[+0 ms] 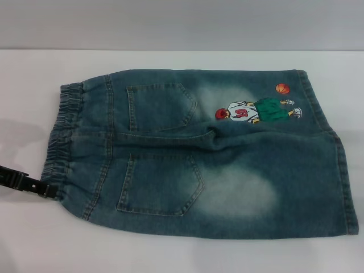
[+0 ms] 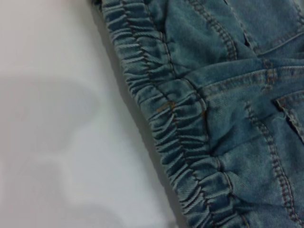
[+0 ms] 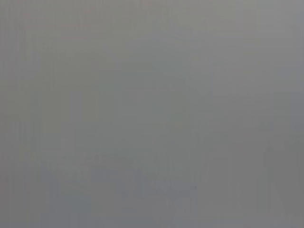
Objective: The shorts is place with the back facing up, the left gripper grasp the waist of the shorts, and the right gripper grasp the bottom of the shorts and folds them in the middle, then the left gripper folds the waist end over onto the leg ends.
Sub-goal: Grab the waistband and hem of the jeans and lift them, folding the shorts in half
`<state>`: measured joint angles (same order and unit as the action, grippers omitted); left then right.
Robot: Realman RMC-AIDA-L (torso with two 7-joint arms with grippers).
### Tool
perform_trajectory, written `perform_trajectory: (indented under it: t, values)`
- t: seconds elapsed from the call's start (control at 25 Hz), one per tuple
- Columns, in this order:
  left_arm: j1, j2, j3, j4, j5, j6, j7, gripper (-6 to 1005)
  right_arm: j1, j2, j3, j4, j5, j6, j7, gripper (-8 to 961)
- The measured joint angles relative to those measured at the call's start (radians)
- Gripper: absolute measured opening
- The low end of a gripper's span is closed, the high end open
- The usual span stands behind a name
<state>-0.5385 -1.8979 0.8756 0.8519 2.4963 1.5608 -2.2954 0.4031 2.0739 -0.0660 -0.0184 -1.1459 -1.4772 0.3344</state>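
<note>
White table (image 1: pixel 34 239) carries the shorts (image 1: pixel 227 165), spread flat, back pockets up, not yet folded. Long axis runs side to side: elastic waistband (image 1: pixel 65 136) toward the robot's left, leg ends (image 1: pixel 341 165) toward its right. Embroidered basketball player (image 1: pixel 256 110) lies on the far leg. Left gripper (image 1: pixel 42 189) reaches in at the waistband's near corner, tip touching the cloth; clamped or loose, cannot tell. Right gripper absent from all views. Judgement: first step, grasping the waist. Next calls for a sure pinch on the waistband and the right gripper coming to the hems.
</note>
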Motion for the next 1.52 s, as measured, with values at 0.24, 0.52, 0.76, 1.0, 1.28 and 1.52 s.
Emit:
perform_trajectory:
  t: [0.24,0.52,0.76,1.0,1.28,1.52]
  values:
    - [-0.005,-0.003,0.008,-0.002,0.0,0.001,0.0,843,-0.003,0.0,0.0,0.0,0.0,0.0,0.0,631]
    - [-0.009,-0.008,0.009,-0.002,-0.001,0.008,0.003,843,-0.006,0.0,0.0,0.0,0.0,0.0,0.0,630]
    - [-0.012,-0.015,0.009,-0.002,-0.001,0.02,0.009,843,-0.007,0.0,0.0,0.0,0.0,0.0,0.0,630]
    - [-0.014,-0.017,0.0,-0.001,-0.006,0.027,0.012,842,-0.007,0.0,0.0,0.0,0.0,0.003,0.0,631]
    - [-0.023,-0.018,-0.037,0.002,-0.02,0.058,0.027,842,-0.01,0.0,0.0,0.0,0.0,0.008,0.0,631]
    - [-0.036,-0.022,-0.082,-0.002,-0.024,0.08,0.049,843,-0.014,0.0,0.0,0.0,0.0,0.009,0.0,631]
